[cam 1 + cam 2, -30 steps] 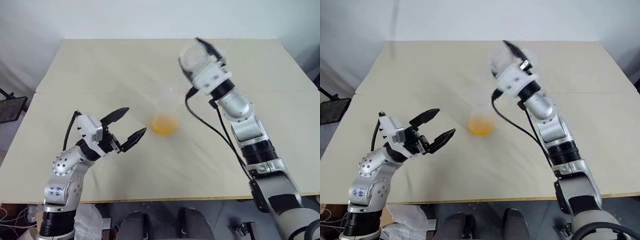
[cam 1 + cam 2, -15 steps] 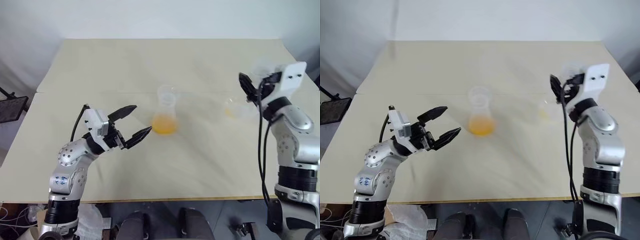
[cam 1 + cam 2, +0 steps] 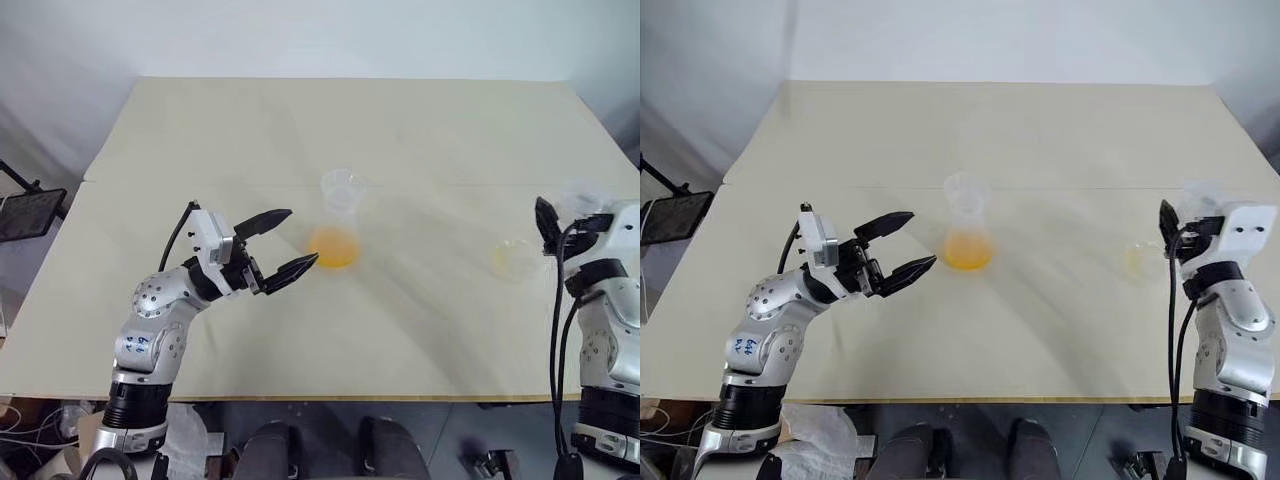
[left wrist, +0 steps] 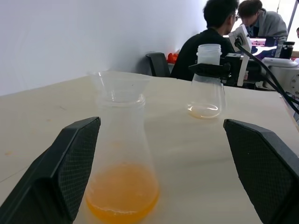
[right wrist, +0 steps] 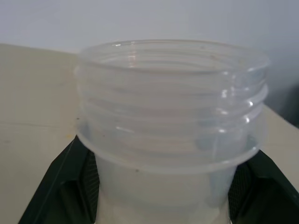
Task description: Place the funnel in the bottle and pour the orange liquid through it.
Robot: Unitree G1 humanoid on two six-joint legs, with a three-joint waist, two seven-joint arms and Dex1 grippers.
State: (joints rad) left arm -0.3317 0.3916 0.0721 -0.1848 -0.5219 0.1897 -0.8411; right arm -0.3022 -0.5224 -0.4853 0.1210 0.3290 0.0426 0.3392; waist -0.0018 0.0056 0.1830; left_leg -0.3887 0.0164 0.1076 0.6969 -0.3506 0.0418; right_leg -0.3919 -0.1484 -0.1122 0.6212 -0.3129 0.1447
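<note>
Orange liquid in the bottle, emptied flask in my right gripper

My left gripper [image 3: 281, 242] hangs wide open just beside the bottle [image 3: 337, 226] mid-bench, funnel [image 4: 119, 83] seated in its neck, orange liquid [image 3: 333, 247] pooled inside; at three o'clock my right gripper [image 3: 1173, 226] clamps the wide-mouthed flask [image 4: 205, 88] by its neck

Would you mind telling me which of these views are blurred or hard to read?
Left wrist view: bottle and funnel sharp, people behind soft. Right wrist view: flask neck close and slightly soft. Left eye view: flask faint against the table.
</note>
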